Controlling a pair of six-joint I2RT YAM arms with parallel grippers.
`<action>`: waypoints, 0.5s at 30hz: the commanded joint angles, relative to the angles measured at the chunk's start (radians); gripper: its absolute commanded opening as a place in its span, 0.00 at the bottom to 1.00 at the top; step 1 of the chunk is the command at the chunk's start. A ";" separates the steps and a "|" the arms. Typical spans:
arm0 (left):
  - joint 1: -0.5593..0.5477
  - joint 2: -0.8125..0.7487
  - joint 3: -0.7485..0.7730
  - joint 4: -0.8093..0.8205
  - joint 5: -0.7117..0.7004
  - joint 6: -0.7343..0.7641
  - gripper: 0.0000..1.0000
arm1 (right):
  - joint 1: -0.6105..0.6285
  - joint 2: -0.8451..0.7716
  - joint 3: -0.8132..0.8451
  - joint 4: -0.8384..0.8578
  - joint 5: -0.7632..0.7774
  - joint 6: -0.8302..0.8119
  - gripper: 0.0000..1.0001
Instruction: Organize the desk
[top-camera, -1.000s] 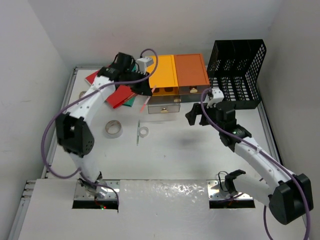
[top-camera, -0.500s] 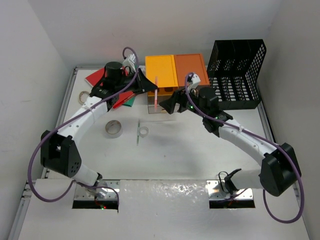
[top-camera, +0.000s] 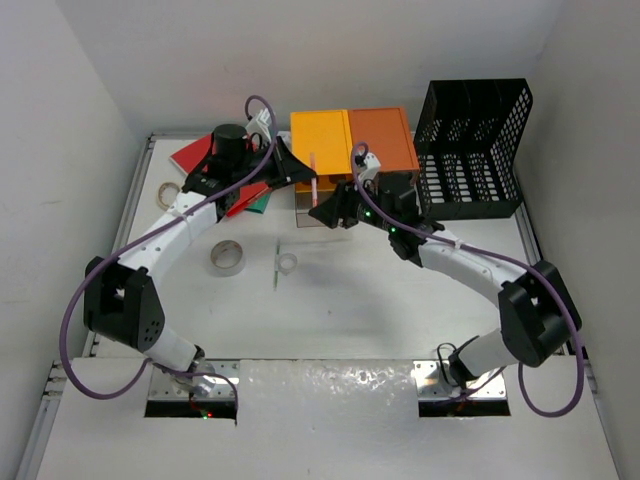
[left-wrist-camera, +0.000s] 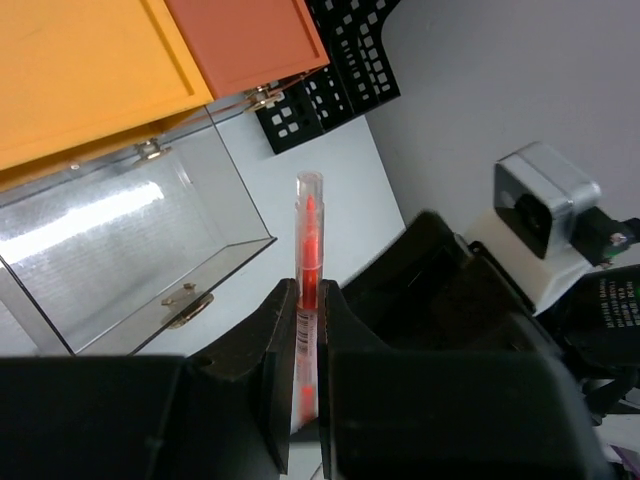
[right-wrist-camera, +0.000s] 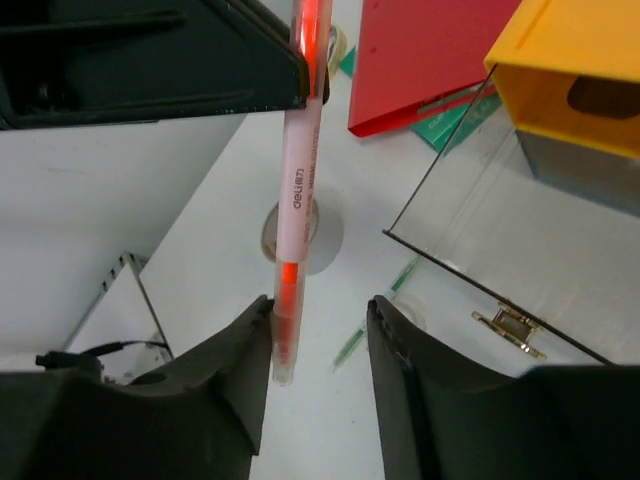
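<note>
Closing in from the right over the last second, the right hand (right-wrist-camera: 320, 305) now straddles the free end of the pen (left-wrist-camera: 309, 230), jaws half-narrowed and not yet clamped, while the left hand (left-wrist-camera: 307, 295) pinches it near the open clear drawer (left-wrist-camera: 130, 240) far across the white counter (top-camera: 380, 310), likely a handover.

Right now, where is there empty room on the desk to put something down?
The widest bare patch of the desk lies between the tape roll and the arm bases. A smaller one lies in front of the black rack. It is crowded around the clear drawer and the red folder.
</note>
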 joint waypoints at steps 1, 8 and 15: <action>-0.008 -0.011 -0.005 0.047 0.003 -0.017 0.00 | 0.007 0.011 0.042 0.067 -0.040 0.053 0.38; -0.008 0.006 0.005 0.013 0.026 0.022 0.03 | 0.006 0.005 0.062 -0.018 -0.026 0.072 0.00; -0.006 0.032 0.162 -0.286 -0.121 0.326 0.78 | -0.001 -0.004 0.239 -0.525 0.084 -0.234 0.00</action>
